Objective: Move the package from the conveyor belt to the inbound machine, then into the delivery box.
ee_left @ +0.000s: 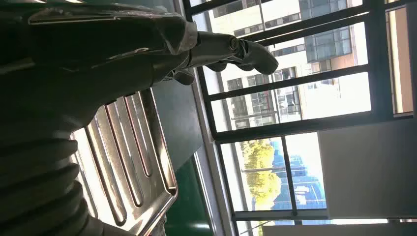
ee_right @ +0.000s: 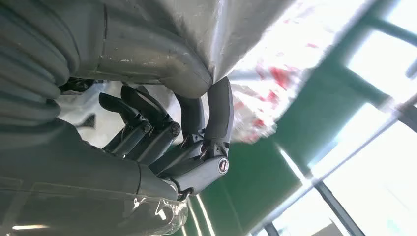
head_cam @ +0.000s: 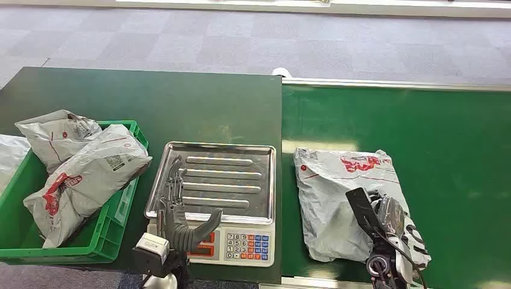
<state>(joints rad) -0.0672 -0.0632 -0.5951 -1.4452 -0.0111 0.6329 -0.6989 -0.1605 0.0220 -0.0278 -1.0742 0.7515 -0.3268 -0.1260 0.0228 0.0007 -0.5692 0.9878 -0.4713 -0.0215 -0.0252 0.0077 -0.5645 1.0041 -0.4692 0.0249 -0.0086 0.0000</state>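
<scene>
A grey plastic package (head_cam: 337, 192) with red print lies flat on the green conveyor belt (head_cam: 446, 138), near its left edge. My right hand (head_cam: 391, 221) sits on the package's near right corner. In the right wrist view the right hand (ee_right: 196, 128) has its fingers (ee_right: 218, 110) curled against the thumb, pinching the package film (ee_right: 236, 29). My left hand (head_cam: 176, 208) hovers over the near left part of the scale's steel tray (head_cam: 241, 174), fingers stretched out and apart, holding nothing. The left wrist view shows the left hand (ee_left: 216, 49) above the ribbed tray (ee_left: 128, 162).
The scale's keypad (head_cam: 247, 247) faces the near table edge. A green crate (head_cam: 114, 232) at the left holds several grey packages (head_cam: 90, 174). The dark green table (head_cam: 150, 102) stretches behind the scale. Carpet floor lies beyond.
</scene>
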